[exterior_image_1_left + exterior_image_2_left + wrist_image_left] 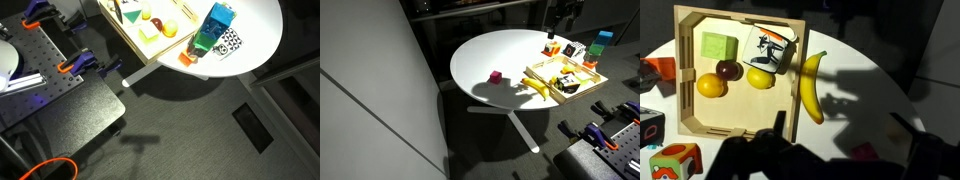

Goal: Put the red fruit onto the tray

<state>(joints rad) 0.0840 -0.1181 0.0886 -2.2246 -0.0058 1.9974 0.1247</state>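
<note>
Robotics lab/office rm: perforated metal breadboard (pixel 45 55) w/ orange-handled clamps (pixel 70 68) at frame left, orange cable (pixel 55 168) bottom left, gray carpet (pixel 190 120), round white table (pixel 490 55).

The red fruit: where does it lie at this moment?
In the wrist view the red fruit lies inside the tray, beside the green block, between the yellow ball and the lemon.
</note>
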